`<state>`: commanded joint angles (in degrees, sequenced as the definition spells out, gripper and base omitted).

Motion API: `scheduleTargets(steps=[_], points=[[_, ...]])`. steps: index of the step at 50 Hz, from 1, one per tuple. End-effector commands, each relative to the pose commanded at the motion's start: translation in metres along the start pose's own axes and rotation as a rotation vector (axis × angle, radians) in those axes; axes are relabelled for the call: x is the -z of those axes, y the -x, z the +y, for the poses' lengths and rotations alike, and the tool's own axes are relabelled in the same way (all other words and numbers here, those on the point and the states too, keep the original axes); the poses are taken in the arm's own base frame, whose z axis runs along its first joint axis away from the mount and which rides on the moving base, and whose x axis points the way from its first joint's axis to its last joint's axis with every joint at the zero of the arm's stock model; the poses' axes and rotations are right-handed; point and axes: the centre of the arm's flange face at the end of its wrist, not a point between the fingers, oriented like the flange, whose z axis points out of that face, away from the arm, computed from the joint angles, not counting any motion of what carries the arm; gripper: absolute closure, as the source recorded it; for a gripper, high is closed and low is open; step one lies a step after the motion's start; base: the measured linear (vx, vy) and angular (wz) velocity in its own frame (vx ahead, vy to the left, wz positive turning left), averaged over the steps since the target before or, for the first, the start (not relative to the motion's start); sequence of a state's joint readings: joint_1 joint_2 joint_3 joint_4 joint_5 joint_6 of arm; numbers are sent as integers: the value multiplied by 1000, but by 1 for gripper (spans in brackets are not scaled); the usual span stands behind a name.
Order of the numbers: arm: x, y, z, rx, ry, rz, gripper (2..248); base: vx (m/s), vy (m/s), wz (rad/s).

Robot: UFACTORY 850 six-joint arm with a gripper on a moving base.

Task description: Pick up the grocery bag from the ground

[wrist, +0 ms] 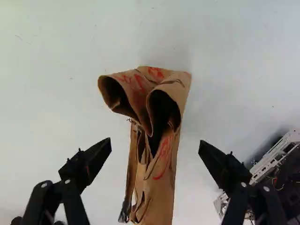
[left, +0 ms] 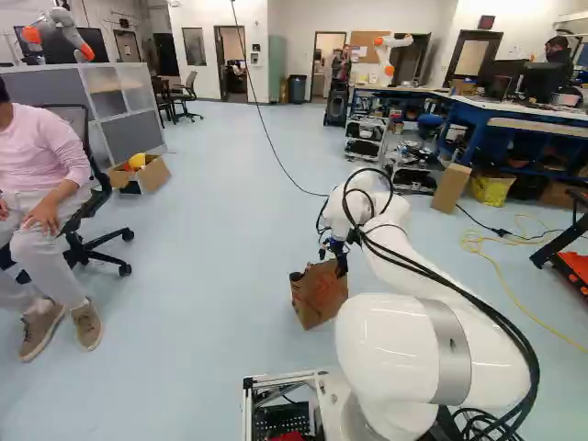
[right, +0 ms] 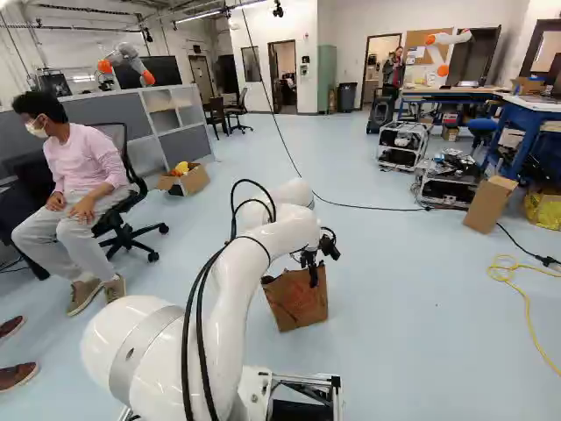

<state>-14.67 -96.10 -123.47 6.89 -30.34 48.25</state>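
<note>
Bag (left: 319, 294) on the floor (left: 202, 276), at the lower middle of the left base view. In the wrist view its long axis runs ahead from between the gripper's (wrist: 155, 142) fingers, across their closing line. The fingers stand wide apart, one to each side, apparently touching nothing; depth is uncertain.

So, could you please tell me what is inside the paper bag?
In the paper bag, only shadowed hollows between crumpled folds can be seen; the paper covers anything that may lie deeper.
</note>
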Motion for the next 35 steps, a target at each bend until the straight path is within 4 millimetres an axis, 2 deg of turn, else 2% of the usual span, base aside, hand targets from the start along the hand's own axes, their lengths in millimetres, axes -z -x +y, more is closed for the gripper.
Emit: scheduleTargets(steps=[35], points=[[-1,0,0,0,0,0,3,0,0,0]])
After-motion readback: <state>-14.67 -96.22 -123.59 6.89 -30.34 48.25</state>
